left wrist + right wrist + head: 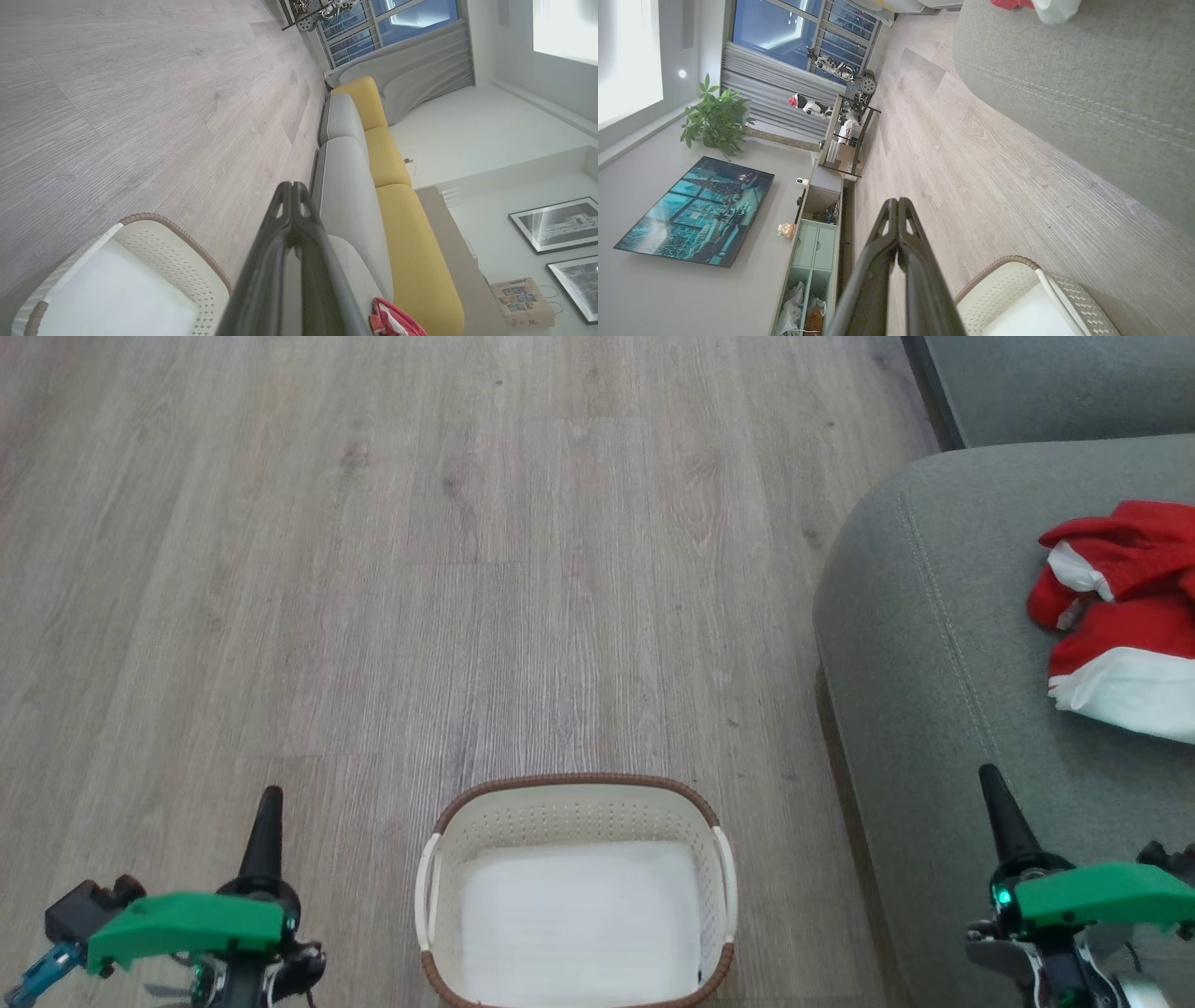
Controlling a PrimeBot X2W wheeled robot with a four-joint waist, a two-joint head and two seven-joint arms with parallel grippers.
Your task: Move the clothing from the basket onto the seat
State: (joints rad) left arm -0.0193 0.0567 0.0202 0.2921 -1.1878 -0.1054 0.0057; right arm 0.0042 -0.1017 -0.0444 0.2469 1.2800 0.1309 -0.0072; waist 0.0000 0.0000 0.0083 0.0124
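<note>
The grey-green seat (pixel 934 644), broad, round-edged and crossed by a stitched seam, runs ahead of the right gripper (pixel 988 775). On it, ahead of that gripper and a little to its right, lies the clothing (pixel 1120 616), a crumpled red heap with white panels. The pale wood-look floor (pixel 373 569) stretches ahead of both grippers. The oval cream basket (pixel 574 803), brown-rimmed with white handles, stands on the floor between them, its white bottom showing. The left gripper (pixel 272 795) and the right one each have their fingers pressed together, pinching nothing and touching nothing.
</note>
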